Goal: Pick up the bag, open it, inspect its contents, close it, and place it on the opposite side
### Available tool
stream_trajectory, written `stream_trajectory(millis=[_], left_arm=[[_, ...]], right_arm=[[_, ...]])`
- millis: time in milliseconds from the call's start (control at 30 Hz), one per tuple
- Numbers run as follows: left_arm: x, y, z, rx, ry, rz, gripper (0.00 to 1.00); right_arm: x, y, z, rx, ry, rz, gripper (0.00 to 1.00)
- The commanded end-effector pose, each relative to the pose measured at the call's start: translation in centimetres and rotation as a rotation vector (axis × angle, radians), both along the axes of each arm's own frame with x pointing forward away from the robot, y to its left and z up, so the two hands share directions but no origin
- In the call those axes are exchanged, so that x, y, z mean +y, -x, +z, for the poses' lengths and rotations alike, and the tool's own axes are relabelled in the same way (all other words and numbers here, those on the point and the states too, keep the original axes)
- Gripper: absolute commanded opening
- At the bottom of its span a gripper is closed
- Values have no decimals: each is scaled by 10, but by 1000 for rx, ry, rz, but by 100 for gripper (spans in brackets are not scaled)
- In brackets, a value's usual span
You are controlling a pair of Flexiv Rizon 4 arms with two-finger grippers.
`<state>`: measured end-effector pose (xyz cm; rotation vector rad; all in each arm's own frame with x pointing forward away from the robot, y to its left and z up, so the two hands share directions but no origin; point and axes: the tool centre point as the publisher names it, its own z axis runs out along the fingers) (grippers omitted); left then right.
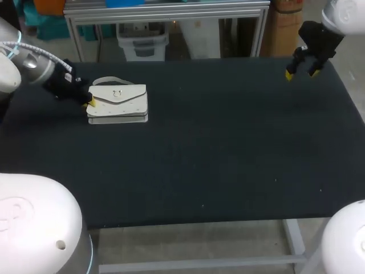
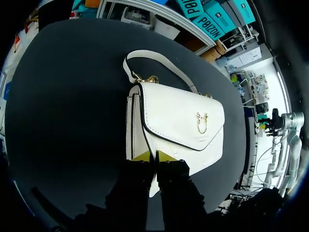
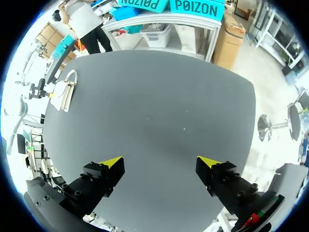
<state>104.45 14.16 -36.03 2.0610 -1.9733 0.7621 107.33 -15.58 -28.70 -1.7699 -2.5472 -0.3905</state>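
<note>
White bag (image 2: 178, 125) lying flat, left end effector (image 2: 154, 155) at its edge

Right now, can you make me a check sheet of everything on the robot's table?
Surface: black table top, flat and matte.
Job's things: white flap handbag with a gold clasp, lying flat near the left side, flap closed, strap resting on the table behind it.
Clutter: nothing seen.
Grippers: left gripper at the handbag's left edge, yellow tips close together with a sliver of the bag between them. Right gripper open, holding nothing, above the far right corner.
Cables: white cable looped along the left arm, off the table.
Surroundings: nothing seen reaching over the table.
</note>
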Motion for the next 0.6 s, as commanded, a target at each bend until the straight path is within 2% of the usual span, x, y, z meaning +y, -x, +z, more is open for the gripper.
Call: stream_trajectory(millis=[33, 300, 600], left_arm=[[17, -14, 1, 25, -15, 5, 0], [56, -34, 0, 29, -41, 32, 0], [104, -57, 2, 50, -87, 69, 0]], right_arm=[[-8, -18, 5, 67, 35, -34, 100], [-36, -38, 12, 78, 52, -124, 100], [-57, -49, 11, 91, 59, -192, 100]])
